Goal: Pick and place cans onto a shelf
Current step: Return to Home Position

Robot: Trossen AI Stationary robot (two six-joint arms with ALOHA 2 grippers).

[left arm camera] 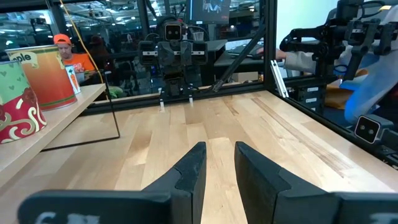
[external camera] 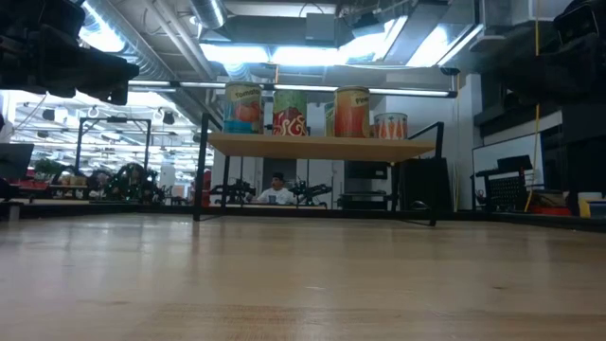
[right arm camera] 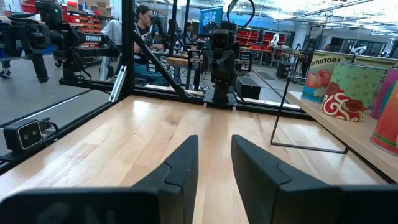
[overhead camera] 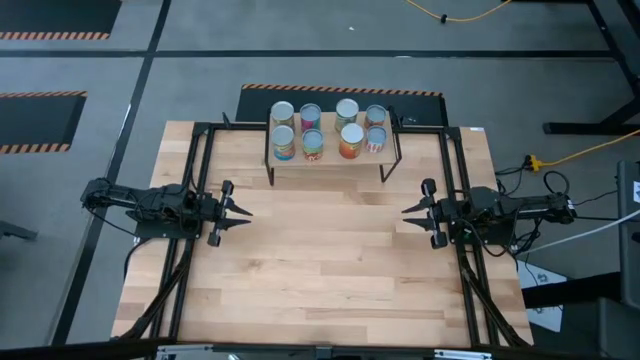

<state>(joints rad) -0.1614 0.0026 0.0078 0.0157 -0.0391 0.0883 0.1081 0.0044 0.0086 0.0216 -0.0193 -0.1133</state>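
Observation:
Several cans (overhead camera: 329, 128) with silver tops and coloured labels stand upright in two rows on the shelf (overhead camera: 300, 162), a low wooden board on thin black legs at the table's far middle. They also show in the low view (external camera: 352, 112). My left gripper (overhead camera: 245, 211) hovers at the table's left, fingers pointing right, open by a narrow gap (left arm camera: 220, 162) and empty. My right gripper (overhead camera: 406, 217) hovers at the table's right, fingers pointing left, open by a narrow gap (right arm camera: 214, 158) and empty.
The black frame rails (overhead camera: 455, 200) run along the table's left and right sides. The tabletop (overhead camera: 330, 270) between the two grippers and toward the near edge is bare wood. People sit in the room beyond the table (external camera: 276, 192).

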